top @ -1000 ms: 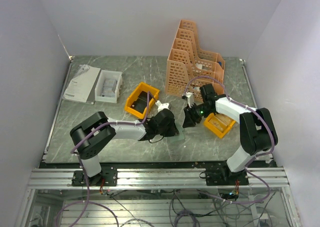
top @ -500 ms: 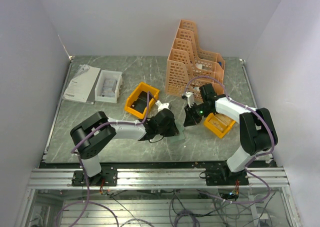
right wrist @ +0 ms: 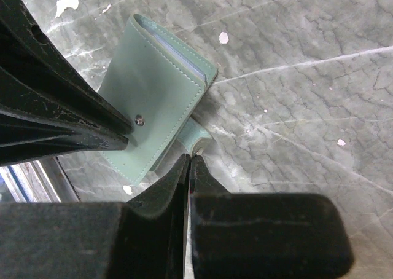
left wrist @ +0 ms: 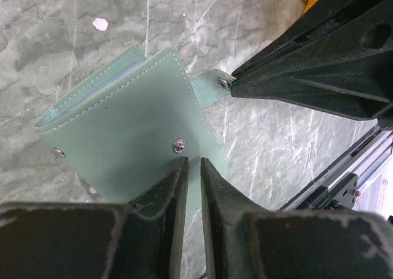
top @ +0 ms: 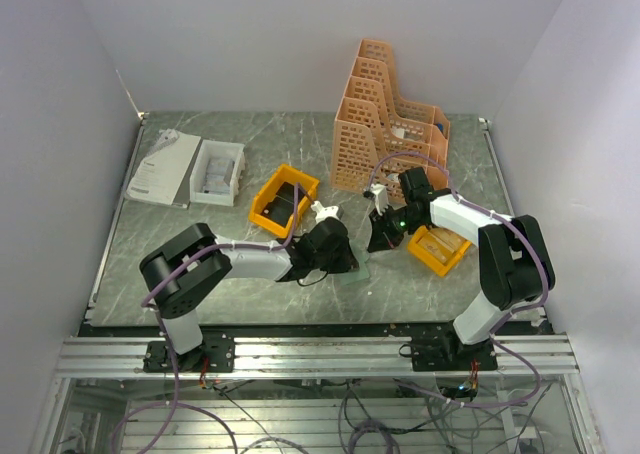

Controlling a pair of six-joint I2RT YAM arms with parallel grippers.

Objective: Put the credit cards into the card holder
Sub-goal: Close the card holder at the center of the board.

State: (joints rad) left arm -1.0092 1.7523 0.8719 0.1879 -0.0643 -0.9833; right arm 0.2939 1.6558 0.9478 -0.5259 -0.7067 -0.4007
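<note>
L claw (left wrist: 188, 163): narrow, just a slit betw. the fingers. Its tips are down on the holder (left wrist: 129, 128) cover, right beside the stud (left wrist: 178, 145). Can't tell if it pinches the cover or only presses on it.

R claw (right wrist: 189, 159): closed to a hairline on the end of the strap (right wrist: 195, 133), which sticks out of the holder's side twd. it (strap undone, its snap off the stud).

The holder lies folded on the table (left wrist: 86, 39), directly under the L tips and just beyond the R tips. Bluish pocket edges show on the side far from the L claw. Cards: none in either wrist view; top view too small to pick them out.

Judgement: step = getting the holder open; no card in yet.

Risks:
- R grip is on the strap tip only, and the strap is thin and soft, so a pull could slip off.
- If L only presses, pulling the strap may drag the whole holder twd. the R claw instead of opening it.
- The claws are nearly touching over the holder, so a sideways move by either could knock fingers.
- The soft cover may flop shut once let go, leaving no slot to feed a card.
</note>
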